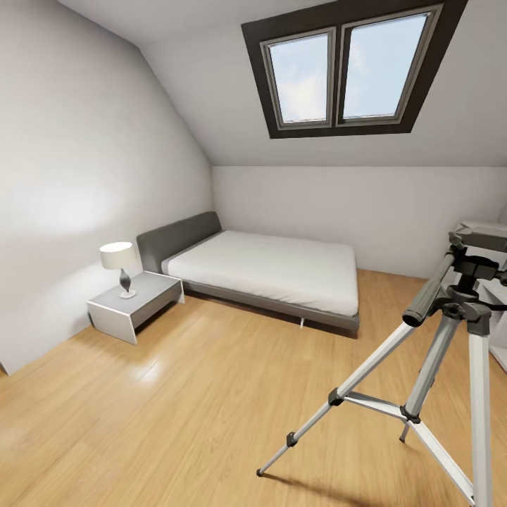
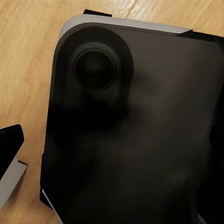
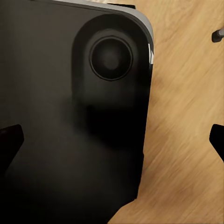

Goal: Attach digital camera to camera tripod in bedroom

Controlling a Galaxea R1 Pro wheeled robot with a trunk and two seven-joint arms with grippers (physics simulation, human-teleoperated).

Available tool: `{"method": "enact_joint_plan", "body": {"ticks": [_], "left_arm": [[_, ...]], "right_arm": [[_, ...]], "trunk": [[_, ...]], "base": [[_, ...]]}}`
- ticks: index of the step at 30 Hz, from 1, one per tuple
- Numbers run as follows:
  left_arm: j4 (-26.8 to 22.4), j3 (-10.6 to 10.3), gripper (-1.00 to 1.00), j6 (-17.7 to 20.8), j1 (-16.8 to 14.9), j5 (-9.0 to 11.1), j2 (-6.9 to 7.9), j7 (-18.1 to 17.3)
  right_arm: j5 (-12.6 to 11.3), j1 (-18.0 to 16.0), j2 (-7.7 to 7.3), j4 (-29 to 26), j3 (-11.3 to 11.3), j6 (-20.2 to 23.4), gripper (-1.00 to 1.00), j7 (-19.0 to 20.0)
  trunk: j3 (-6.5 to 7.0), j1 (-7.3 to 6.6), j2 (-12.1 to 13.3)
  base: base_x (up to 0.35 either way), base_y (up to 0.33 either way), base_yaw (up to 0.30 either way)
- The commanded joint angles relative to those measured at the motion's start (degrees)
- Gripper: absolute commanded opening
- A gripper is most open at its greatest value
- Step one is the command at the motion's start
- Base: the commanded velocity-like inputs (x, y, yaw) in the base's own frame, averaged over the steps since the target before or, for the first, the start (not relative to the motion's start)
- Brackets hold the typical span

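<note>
I am in the bedroom with its wood floor point(image 1: 176, 408). The camera tripod point(image 1: 451, 331) stands close at the right, with silver legs spread on the floor, a black pan head and a long handle pointing left. The digital camera is out of view. In the left wrist view my left gripper point(image 2: 112, 140) is open, its fingertips point(image 2: 9, 144) far apart over a dark rounded panel of my own body. In the right wrist view my right gripper point(image 3: 112, 140) is open too, with nothing between its fingertips point(image 3: 9, 140), above the same kind of dark panel and floor.
A low grey bed point(image 1: 267, 271) with a white mattress stands against the far wall. Left of it is a white nightstand point(image 1: 134, 303) with a lamp point(image 1: 120, 264). A dark-framed skylight point(image 1: 345, 67) sits in the sloped ceiling. White furniture point(image 1: 500, 338) shows behind the tripod.
</note>
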Motion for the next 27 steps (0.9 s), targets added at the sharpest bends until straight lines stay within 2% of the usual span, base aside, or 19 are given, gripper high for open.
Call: {"method": "enact_joint_plan", "body": {"ticks": [1, 7, 20, 27], "left_arm": [[0.0, 0.1, 1.00, -0.1, 0.0, 0.3, -0.02, 0.0], [0.0, 0.1, 1.00, -0.1, 0.0, 0.3, -0.02, 0.0], [0.0, 0.1, 1.00, -0.1, 0.0, 0.3, -0.02, 0.0], [0.0, 0.1, 1.00, -0.1, 0.0, 0.3, -0.02, 0.1]], "right_arm": [[0.0, 0.0, 0.02, 0.0, 0.2, -0.2, 1.00, 0.0], [-0.1, 0.0, 0.05, 0.0, 0.2, -0.1, 1.00, 0.0], [-0.1, 0.0, -0.02, 0.0, 0.1, -0.1, 1.00, 0.0], [-0.1, 0.0, -0.02, 0.0, 0.2, -0.1, 1.00, 0.0]], "trunk": [[-0.05, 0.00, 0.0], [-0.05, 0.00, 0.0], [-0.05, 0.00, 0.0], [-0.05, 0.00, 0.0]], "base": [[0.000, 0.000, -0.017], [0.000, 0.000, -0.108], [0.000, 0.000, -0.218], [0.000, 0.000, -0.087]]}}
